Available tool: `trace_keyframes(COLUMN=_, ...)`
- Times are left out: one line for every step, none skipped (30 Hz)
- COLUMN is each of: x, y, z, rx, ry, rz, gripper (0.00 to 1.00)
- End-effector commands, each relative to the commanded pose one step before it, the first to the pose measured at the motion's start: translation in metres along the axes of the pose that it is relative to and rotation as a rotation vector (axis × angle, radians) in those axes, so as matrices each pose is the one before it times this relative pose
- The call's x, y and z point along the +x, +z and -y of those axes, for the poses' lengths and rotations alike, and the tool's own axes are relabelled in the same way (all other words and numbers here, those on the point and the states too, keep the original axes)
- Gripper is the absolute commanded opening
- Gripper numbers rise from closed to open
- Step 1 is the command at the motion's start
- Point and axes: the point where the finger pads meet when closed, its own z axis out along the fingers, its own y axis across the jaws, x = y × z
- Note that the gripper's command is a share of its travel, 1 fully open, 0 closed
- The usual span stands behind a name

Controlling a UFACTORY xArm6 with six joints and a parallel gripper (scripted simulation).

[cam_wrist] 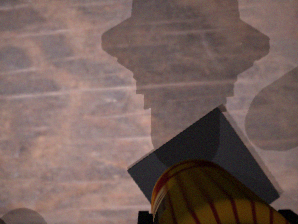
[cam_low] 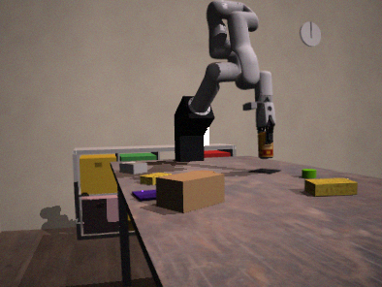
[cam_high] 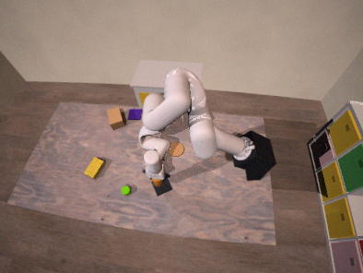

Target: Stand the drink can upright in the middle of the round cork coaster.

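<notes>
Fingers of my gripper (cam_low: 266,130) are closed on the drink can (cam_low: 265,144), holding it by its upper part, and the can hangs upright under them, lifted off the table (cam_low: 271,233). In the wrist view the yellow can with red stripes fills the lower edge, and under it lies a dark square coaster (cam_wrist: 210,145), apart from the can. The round cork coaster (cam_high: 177,149) is on the table farther back, partly hidden by my arm in the top view, near the square coaster but not touching it.

Around the can, a small green cylinder (cam_high: 125,190) stands to the left, a yellow block (cam_high: 94,167) lies more to the left, and a tan box (cam_high: 115,117) with a purple flat piece (cam_high: 134,114) lies at the far left side. All of these are well apart from the can. The near edge of the table is well away from the can, with bare wood between
</notes>
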Motion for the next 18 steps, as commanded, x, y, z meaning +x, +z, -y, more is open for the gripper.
trace_keyframes(x=-0.00052, y=-0.02328, z=0.00301, rx=-0.04456, ry=-0.00346, rz=-0.00887, gripper=0.00)
trace_keyframes(x=-0.00013, y=-0.00382, z=-0.00014, rx=-0.00032, ry=0.00003, rz=0.00029, gripper=0.00)
trace_keyframes(x=-0.00022, y=-0.00346, z=-0.00024, rx=-0.00037, ry=0.00007, rz=0.00037, gripper=0.00)
trace_keyframes(x=-0.00017, y=-0.00299, z=-0.00025, rx=-0.00052, ry=0.00006, rz=0.00047, gripper=0.00)
trace_keyframes(x=0.00000, y=-0.00256, z=0.00011, rx=0.00019, ry=-0.00001, rz=-0.00015, gripper=0.00)
trace_keyframes(x=0.00000, y=-0.00210, z=0.00003, rx=-0.00002, ry=0.00001, rz=0.00002, gripper=0.00)
trace_keyframes(x=-0.00001, y=-0.00166, z=-0.00002, rx=-0.00012, ry=0.00002, rz=0.00011, gripper=0.00)
trace_keyframes(x=-0.00001, y=-0.00125, z=-0.00004, rx=-0.00016, ry=0.00002, rz=0.00014, gripper=0.00)
trace_keyframes(x=-0.00001, y=-0.00088, z=-0.00004, rx=-0.00015, ry=0.00001, rz=0.00013, gripper=0.00)
trace_keyframes(x=0.00000, y=-0.00056, z=-0.00003, rx=-0.00011, ry=0.00001, rz=0.00009, gripper=0.00)
trace_keyframes(x=0.00000, y=0.00000, z=0.00000, rx=0.00000, ry=0.00000, rz=0.00000, gripper=0.00)
trace_keyframes(x=0.00000, y=0.00000, z=0.00000, rx=0.00000, ry=0.00000, rz=0.00000, gripper=0.00)
trace_keyframes(x=0.00000, y=-0.00030, z=-0.00002, rx=-0.00006, ry=0.00001, rz=0.00005, gripper=0.00)
trace_keyframes(x=0.00000, y=-0.00012, z=-0.00001, rx=-0.00002, ry=0.00000, rz=0.00002, gripper=0.00)
trace_keyframes(x=0.00000, y=-0.00002, z=0.00000, rx=0.00000, ry=0.00000, rz=0.00000, gripper=0.00)
trace_keyframes(x=0.00000, y=0.00000, z=0.00000, rx=0.00000, ry=0.00000, rz=0.00000, gripper=0.00)
trace_keyframes(x=0.00002, y=0.00001, z=0.00000, rx=-0.00003, ry=0.00000, rz=-0.00003, gripper=0.00)
trace_keyframes(x=0.00005, y=0.00001, z=0.00000, rx=-0.00008, ry=-0.00001, rz=-0.00009, gripper=0.00)
